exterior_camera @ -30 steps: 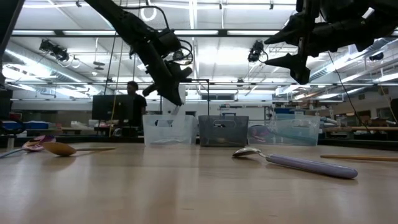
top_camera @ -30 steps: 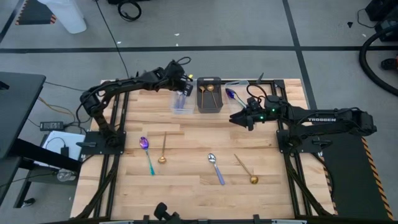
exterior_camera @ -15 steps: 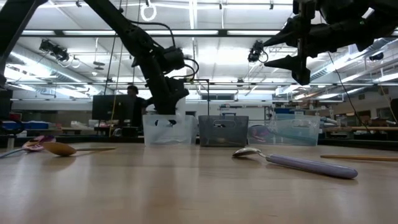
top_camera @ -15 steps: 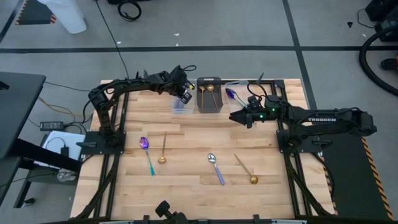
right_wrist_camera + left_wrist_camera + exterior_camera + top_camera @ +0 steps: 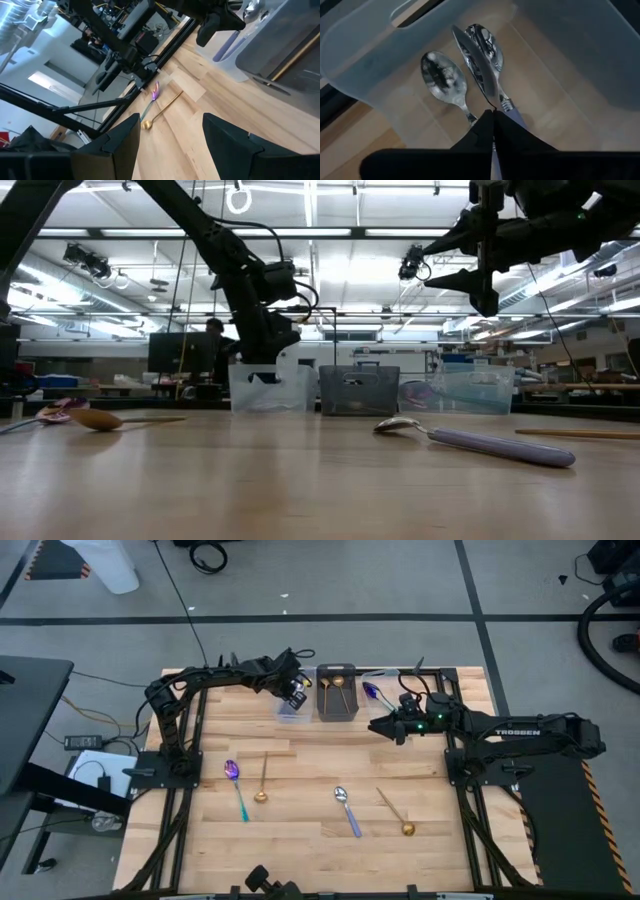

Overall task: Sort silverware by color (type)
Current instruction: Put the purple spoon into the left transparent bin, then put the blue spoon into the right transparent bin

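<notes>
My left gripper point(image 5: 293, 697) reaches down into the leftmost clear bin point(image 5: 288, 714), shut on a silver spoon point(image 5: 472, 57). Two more silver spoons point(image 5: 442, 75) point(image 5: 487, 40) lie on that bin's floor. My right gripper point(image 5: 385, 727) hangs open over the table near the right clear bin, with nothing between its fingers point(image 5: 172, 145). Loose on the table lie a rainbow spoon point(image 5: 237, 785), a gold spoon point(image 5: 262, 780), a silver spoon with a lilac handle point(image 5: 347, 810) and another gold spoon point(image 5: 395, 812). My left gripper pinches the silver spoon by its handle just behind the bowl point(image 5: 490, 101) between its two fingers. The fingers slant down from above into the bin, in line with the spoon. The bowl sticks out ahead of them, turned on edge, over the two lying spoons. Whether it touches the bin's floor I cannot tell.
A dark bin point(image 5: 336, 700) with gold spoons stands beside the left clear bin, and a second clear bin point(image 5: 374, 690) with a rainbow spoon stands to its right, all at the table's far edge. Bare wood lies between the bins and the loose spoons.
My left gripper has come down from above the left clear bin into it, tipping more steeply and rolling a little, with the silver spoon still between its fingers.
</notes>
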Available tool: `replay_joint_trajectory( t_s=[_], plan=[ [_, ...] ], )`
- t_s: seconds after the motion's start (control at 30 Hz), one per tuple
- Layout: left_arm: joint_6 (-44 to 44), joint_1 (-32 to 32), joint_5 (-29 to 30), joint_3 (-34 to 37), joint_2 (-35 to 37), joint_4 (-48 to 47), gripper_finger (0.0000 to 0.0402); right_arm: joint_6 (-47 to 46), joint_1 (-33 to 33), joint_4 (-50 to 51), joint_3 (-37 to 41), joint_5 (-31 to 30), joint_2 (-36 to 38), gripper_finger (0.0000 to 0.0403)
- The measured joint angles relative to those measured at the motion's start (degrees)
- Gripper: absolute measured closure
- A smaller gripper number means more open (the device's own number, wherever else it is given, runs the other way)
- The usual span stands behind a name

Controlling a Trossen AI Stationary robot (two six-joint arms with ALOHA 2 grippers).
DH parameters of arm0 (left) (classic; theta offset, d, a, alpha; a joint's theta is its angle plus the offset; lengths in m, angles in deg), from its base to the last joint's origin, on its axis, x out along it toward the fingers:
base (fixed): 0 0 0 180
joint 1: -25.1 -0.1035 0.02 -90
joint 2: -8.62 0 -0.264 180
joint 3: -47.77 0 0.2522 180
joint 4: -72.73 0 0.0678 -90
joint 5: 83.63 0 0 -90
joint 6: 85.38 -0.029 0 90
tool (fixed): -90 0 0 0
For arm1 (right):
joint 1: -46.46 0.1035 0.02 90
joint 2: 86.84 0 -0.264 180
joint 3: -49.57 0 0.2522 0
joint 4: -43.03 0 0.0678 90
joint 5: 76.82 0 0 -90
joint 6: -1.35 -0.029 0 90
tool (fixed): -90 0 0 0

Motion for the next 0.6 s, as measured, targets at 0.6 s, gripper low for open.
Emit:
replay_joint_trajectory(
  t_s=[0.6],
  plan=[
    [4.4,0.2,0.1,0.0,6.3,-0.7,0.0279,-0.2,0.0,0.0,0.0,0.0,0.0,0.0178]
  ],
)
